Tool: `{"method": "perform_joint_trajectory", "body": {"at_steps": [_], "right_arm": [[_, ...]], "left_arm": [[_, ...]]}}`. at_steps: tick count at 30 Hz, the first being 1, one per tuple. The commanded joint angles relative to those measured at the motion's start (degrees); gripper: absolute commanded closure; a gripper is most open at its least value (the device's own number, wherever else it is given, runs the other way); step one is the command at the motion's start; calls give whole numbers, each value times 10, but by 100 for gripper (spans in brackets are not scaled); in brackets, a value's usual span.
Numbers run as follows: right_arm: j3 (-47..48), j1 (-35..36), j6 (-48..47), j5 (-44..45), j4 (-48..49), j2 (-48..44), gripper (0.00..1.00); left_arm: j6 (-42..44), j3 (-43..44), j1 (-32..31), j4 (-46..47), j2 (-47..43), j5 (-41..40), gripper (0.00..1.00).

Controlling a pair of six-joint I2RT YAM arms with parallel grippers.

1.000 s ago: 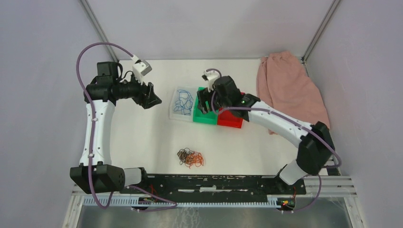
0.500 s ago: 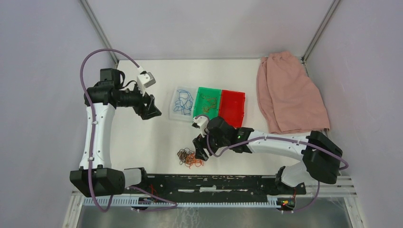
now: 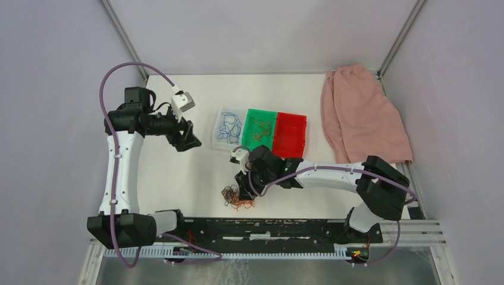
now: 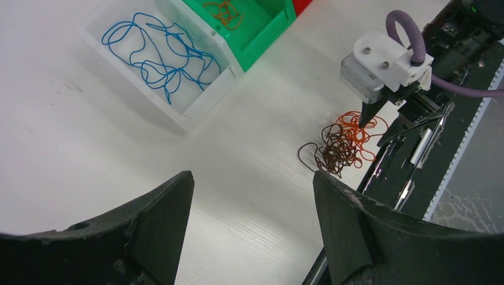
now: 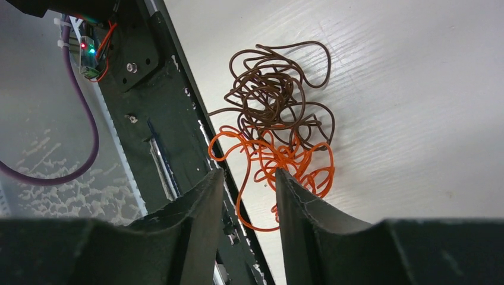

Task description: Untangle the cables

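We see a white worktop (image 3: 178, 172) with a pink cloth (image 3: 362, 113) draped over its far right corner. The left arm (image 3: 122, 160) reaches to a spot left of the bins, and the left jaws are spread wide and released, holding nothing above the bare surface. The right arm (image 3: 327, 176) stretches across the near side, and the right jaws point down at the near edge of the worktop, just beside the black base rail (image 3: 267, 228). They stand narrowly apart, straddling orange strands without clenching on them. Three bins sit in a row touching one another at mid-table: a clear bin (image 4: 196, 107) on the left, a green bin (image 3: 267, 117) in the middle and a red bin (image 3: 289, 133) on the right. The tangled cables (image 5: 276, 119), dark brown and orange wound together, lie loose on the worktop under the right jaws, well apart from the bins. A blue cable (image 4: 160, 53) lies curled inside the clear bin, and a small brownish-orange cable (image 4: 223, 10) rests in the green bin.
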Motion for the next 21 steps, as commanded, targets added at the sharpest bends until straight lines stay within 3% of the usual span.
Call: {"method": "perform_joint_trajectory", "body": {"at_steps": [1, 7, 11, 21], "right_arm": [[33, 8, -3, -16, 14, 16, 62], [51, 12, -7, 12, -18, 5, 98], [72, 13, -17, 35, -61, -44, 100], [142, 12, -11, 55, -111, -107, 100]], "left_arm": [[29, 0, 3, -2, -10, 8, 20], [27, -4, 3, 2, -16, 2, 19], [41, -17, 3, -7, -23, 24, 19], [183, -77, -34, -113, -65, 142, 23]]}}
